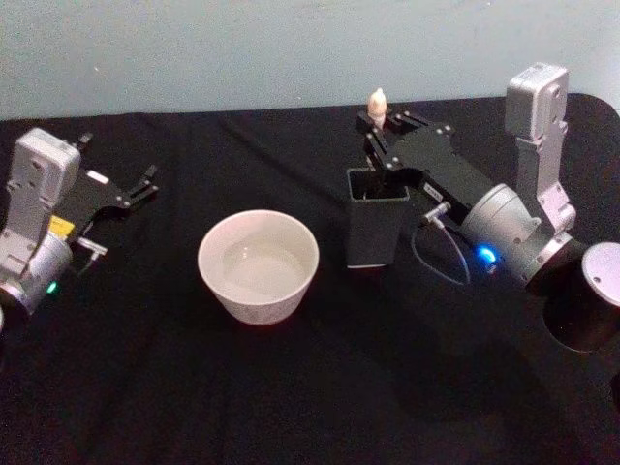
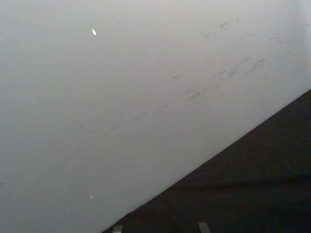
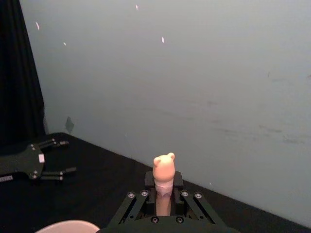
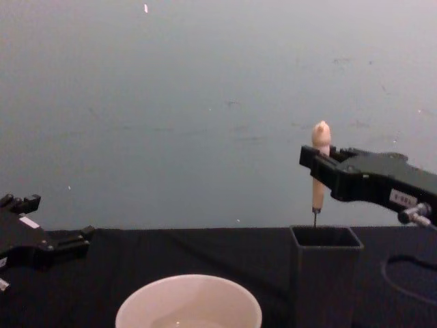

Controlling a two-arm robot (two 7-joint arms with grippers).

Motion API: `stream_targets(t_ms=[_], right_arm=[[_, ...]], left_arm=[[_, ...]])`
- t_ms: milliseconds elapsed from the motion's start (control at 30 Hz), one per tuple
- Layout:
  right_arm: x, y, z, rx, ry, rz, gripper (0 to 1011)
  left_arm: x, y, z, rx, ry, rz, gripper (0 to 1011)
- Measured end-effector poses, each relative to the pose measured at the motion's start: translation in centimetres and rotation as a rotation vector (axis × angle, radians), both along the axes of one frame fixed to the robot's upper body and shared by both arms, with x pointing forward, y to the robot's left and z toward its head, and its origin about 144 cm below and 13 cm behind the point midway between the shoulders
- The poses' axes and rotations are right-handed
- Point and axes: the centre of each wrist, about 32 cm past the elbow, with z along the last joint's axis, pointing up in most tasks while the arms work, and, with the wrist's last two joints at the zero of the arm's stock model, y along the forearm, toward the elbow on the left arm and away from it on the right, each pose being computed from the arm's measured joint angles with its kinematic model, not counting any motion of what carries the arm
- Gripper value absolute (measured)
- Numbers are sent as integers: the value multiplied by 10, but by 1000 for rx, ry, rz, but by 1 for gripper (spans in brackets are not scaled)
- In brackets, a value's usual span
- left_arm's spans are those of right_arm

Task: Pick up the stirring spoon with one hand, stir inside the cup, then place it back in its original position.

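The stirring spoon (image 4: 318, 179) stands upright, its cream handle and animal-head knob (image 1: 377, 100) above the dark square holder (image 4: 326, 273). Its thin metal shaft reaches down to the holder's mouth, and the bowl is hidden. My right gripper (image 1: 380, 124) is shut on the spoon's handle (image 3: 164, 171) just below the knob. The cream-white cup (image 1: 259, 266) sits left of the holder with some clear liquid in it. My left gripper (image 1: 145, 184) rests open near the table's left edge, far from the cup.
A black cloth covers the table (image 1: 320, 387), and a pale wall (image 4: 205, 102) rises close behind it. The holder (image 1: 376, 228) stands a short gap to the right of the cup. A thin cable (image 1: 436, 257) loops from my right wrist beside the holder.
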Motion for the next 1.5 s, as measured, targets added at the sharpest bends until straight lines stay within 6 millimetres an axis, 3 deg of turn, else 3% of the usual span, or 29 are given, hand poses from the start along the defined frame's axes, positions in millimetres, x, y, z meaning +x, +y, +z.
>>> stream_targets(t_ms=[433, 833, 1500], right_arm=[[1, 1, -16, -54, 44, -16, 217], [1, 1, -16, -59, 45, -16, 222], [1, 1, -15, -54, 42, -15, 838]], left_arm=[[0, 0, 0, 0, 0, 0, 1001], [0, 0, 0, 0, 0, 0, 1001], [0, 0, 0, 0, 0, 0, 1001]])
